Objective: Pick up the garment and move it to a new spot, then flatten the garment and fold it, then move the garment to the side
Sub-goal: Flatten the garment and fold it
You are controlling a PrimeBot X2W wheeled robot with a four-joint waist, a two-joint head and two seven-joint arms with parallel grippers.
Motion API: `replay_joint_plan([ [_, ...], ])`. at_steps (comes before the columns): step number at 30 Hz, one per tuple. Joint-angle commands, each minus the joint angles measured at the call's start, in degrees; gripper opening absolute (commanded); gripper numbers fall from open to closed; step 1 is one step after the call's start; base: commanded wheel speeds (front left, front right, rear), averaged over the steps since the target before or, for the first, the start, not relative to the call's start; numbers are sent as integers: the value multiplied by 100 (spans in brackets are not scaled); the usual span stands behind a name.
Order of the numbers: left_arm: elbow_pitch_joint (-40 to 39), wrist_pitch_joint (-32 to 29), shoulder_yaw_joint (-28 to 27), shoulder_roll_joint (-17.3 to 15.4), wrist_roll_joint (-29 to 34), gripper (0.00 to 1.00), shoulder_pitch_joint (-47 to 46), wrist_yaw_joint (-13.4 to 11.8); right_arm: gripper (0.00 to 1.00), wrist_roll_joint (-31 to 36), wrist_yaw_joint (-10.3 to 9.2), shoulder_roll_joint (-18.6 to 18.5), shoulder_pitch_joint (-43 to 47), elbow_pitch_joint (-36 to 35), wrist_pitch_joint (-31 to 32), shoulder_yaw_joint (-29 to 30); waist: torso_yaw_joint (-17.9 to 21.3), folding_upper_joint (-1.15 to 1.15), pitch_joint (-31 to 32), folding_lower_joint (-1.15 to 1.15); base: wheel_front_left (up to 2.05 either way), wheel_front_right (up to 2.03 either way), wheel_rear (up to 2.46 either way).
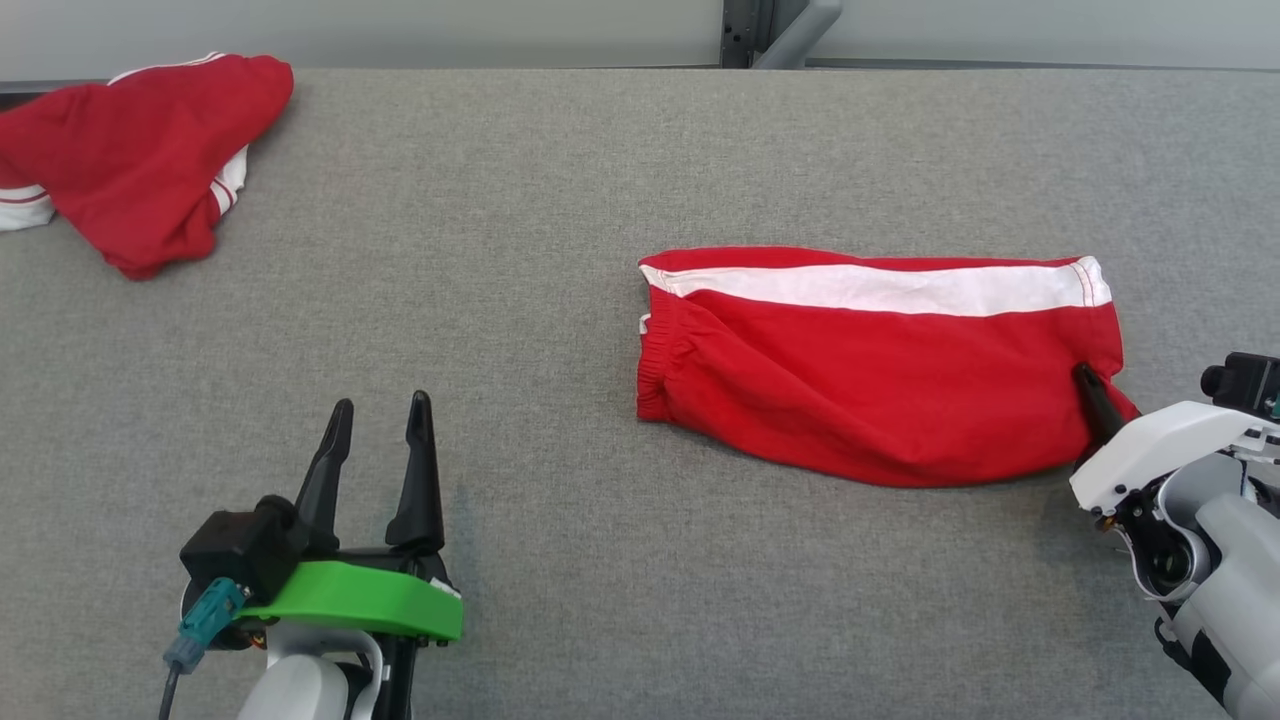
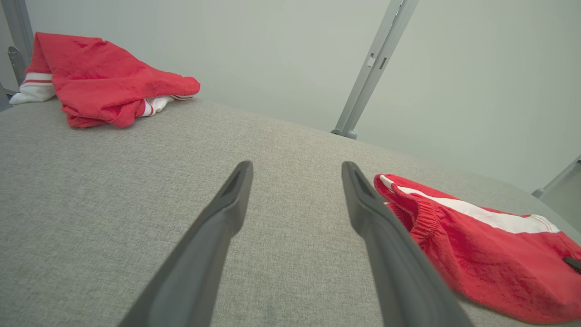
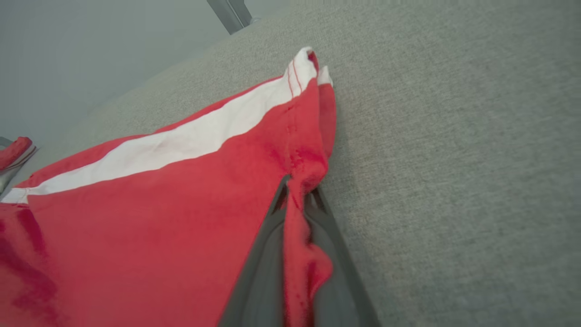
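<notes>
The garment (image 1: 870,370) is a pair of red shorts with a white side stripe, lying folded on the grey table, waistband to the left. My right gripper (image 1: 1090,385) is shut on its lower right corner; the right wrist view shows red cloth of the garment (image 3: 150,213) pinched between the two dark fingers (image 3: 258,263). My left gripper (image 1: 378,425) stands open over bare table at the lower left, apart from the garment (image 2: 490,254), with nothing between its fingers (image 2: 213,236).
A second red and white garment (image 1: 140,150) lies bunched at the table's far left corner, also the bunched garment (image 2: 100,81) in the left wrist view. The grey table (image 1: 500,300) spreads wide between the two. A metal post (image 1: 760,30) rises behind the far edge.
</notes>
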State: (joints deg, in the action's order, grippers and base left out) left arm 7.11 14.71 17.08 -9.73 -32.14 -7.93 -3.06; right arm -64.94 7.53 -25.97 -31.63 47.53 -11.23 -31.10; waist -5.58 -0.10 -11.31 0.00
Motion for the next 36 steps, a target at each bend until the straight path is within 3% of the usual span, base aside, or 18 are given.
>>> replay_joint_plan([
  [1, -7, 0, 9, -43, 31, 100, 82, -37, 0, -21, -9, 21, 85, 29, -56, 29, 51, 10, 61, 0, 0, 0, 0],
  [18, 80, -12, 143, 18, -58, 100, 278, -19, 0, 170, -8, 254, -252, -366, -54, 64, -161, 10, 534, 0, 0, 0, 0],
  [28, 51, 4, 151, 54, -116, 100, 373, -13, 0, 649, -7, 977, -580, -681, 248, -139, -457, 10, 690, 0, 0, 0, 0],
  [36, 69, 10, 176, 104, -115, 100, 286, 18, 0, 993, -7, 1580, -782, -364, 426, -231, -701, 10, 591, 0, 0, 0, 0],
])
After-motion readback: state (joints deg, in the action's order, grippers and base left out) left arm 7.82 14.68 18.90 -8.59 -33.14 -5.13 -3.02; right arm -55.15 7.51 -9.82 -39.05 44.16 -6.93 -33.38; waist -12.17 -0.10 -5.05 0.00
